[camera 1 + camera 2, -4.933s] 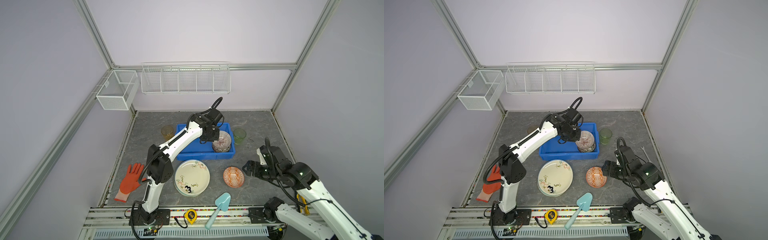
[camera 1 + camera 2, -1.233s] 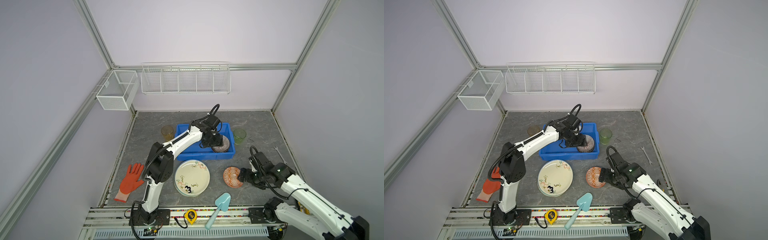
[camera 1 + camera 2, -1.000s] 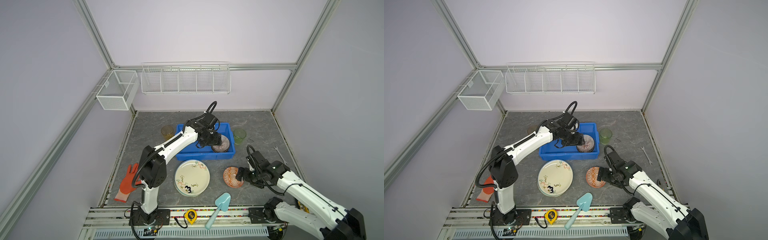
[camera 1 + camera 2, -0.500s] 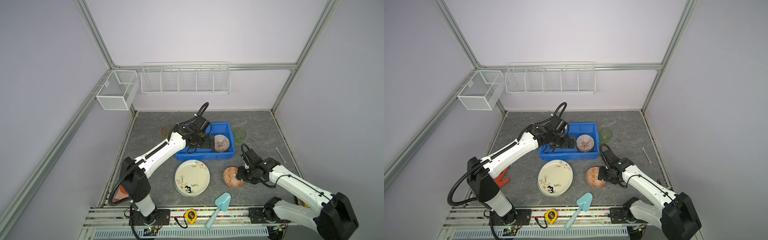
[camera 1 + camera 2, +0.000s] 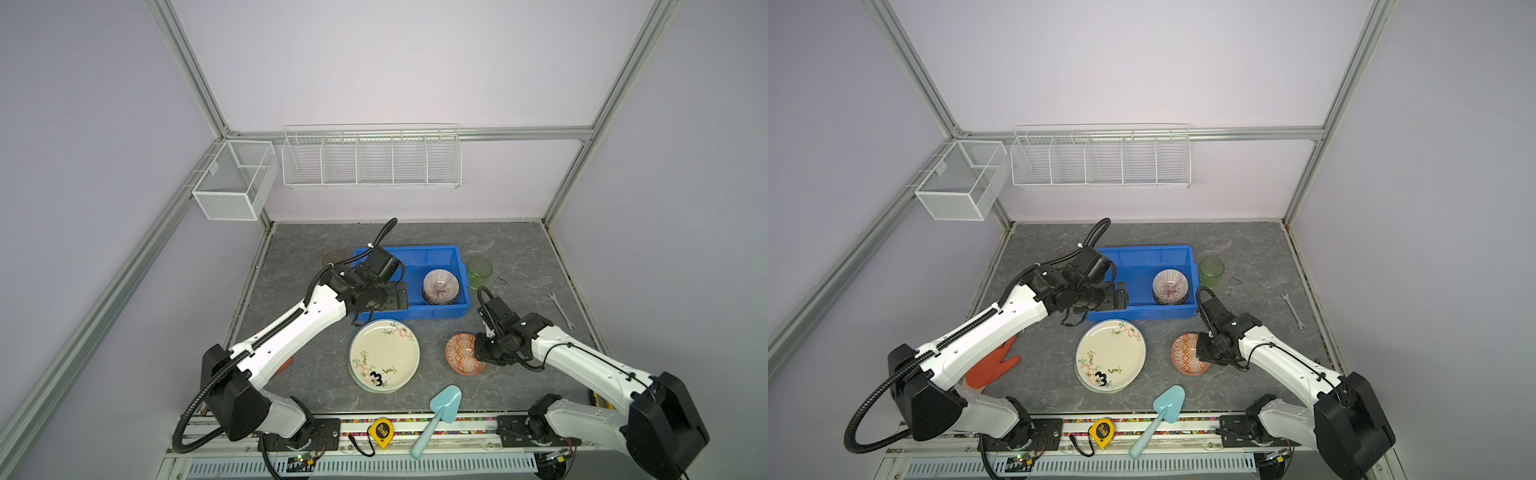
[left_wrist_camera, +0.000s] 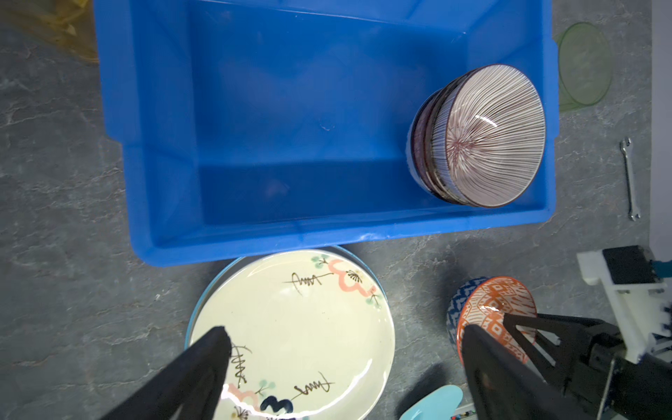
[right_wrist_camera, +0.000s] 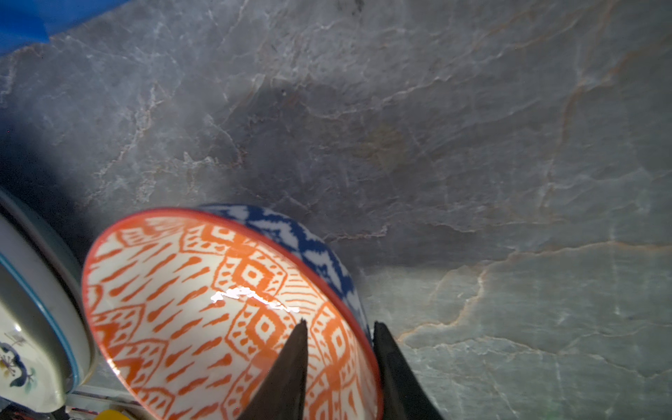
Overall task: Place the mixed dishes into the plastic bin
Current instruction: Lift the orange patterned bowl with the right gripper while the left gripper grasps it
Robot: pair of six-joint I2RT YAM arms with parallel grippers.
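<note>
Right wrist cam: I've got right claw [image 7: 340, 323] clenched on rim of orange bowl [image 7: 203, 291], blue outside [image 7: 291, 232], on desk [image 7: 472, 145]; left claw [image 6: 345, 329] released, empty, over blue bin [image 6: 152, 218]; done: 1 striped-bowl stack [image 6: 483, 138] in bin; left: that bowl, plate stack [image 6: 291, 320] (2+), 1 green cup [image 6: 582, 62], 1 amber cup [image 5: 333, 258].

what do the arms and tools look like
White shells with black joints. A ribbed black hose runs along the left arm; a thin black cable loops above the right arm. The left tool and right tool have tapered black fingers.
</note>
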